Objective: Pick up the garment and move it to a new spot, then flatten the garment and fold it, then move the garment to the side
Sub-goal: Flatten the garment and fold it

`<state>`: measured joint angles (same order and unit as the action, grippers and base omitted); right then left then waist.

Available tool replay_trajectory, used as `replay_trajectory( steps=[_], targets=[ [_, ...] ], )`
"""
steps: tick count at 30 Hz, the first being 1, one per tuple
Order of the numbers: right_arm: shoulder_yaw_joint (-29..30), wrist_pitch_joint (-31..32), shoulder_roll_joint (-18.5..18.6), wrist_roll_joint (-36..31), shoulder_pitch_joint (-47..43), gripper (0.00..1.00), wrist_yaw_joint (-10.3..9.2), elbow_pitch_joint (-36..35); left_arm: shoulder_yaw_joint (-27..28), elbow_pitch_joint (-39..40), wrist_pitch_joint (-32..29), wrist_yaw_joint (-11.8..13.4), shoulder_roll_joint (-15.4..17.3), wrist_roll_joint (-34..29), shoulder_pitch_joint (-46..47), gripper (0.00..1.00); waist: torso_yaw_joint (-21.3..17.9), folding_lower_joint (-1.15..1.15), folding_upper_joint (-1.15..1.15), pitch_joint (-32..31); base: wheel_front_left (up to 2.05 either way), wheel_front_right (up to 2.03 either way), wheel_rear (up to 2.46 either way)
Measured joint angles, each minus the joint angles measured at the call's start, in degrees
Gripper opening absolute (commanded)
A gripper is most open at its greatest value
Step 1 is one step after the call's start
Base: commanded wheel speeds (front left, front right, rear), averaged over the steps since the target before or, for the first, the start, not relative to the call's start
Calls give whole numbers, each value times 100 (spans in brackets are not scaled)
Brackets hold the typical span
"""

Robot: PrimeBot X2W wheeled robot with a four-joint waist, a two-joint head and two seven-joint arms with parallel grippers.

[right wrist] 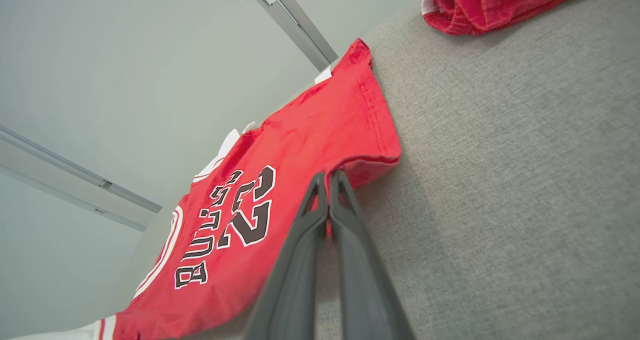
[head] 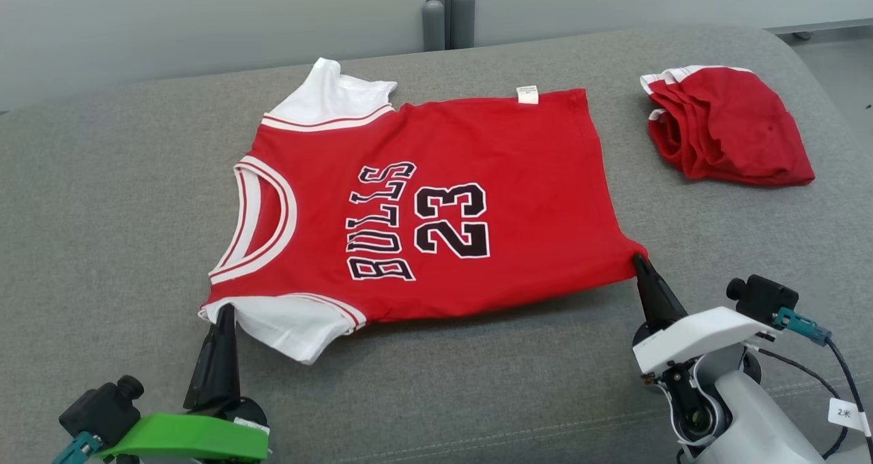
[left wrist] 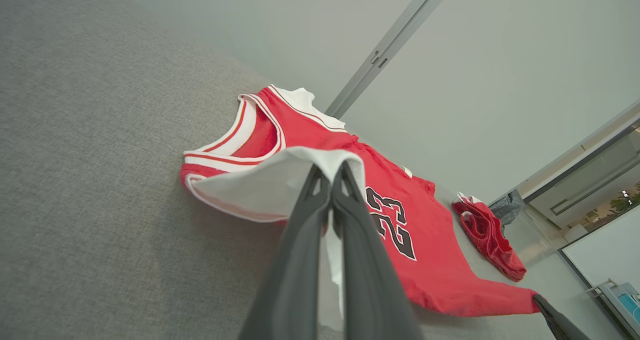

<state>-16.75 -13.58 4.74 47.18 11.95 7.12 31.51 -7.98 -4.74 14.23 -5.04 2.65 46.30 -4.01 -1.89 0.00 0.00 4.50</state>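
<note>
The garment (head: 443, 205) is a red jersey with white sleeves and "BULLS 23" on it, spread flat on the grey surface, collar to the left. My left gripper (head: 226, 310) is shut on the near white sleeve (left wrist: 270, 185), as the left wrist view shows with the cloth pinched between the fingers (left wrist: 300, 240). My right gripper (head: 640, 259) is shut on the garment's near bottom corner (right wrist: 372, 165), which is lifted slightly off the surface.
A second red garment (head: 726, 126), folded into a bundle, lies at the back right of the grey padded surface (head: 102, 211). A wall with a grey post (head: 447, 7) rises behind. A cable runs from my right wrist (head: 811, 334).
</note>
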Motion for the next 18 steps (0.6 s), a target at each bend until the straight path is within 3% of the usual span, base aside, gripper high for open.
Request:
replay_trajectory(
  steps=[18],
  targets=[
    [-100,2,330,176,-635,0,0,-218,-92,141,1,103,2,-97,-379,0,-163,0,0,-148,0,0,0]
  ],
)
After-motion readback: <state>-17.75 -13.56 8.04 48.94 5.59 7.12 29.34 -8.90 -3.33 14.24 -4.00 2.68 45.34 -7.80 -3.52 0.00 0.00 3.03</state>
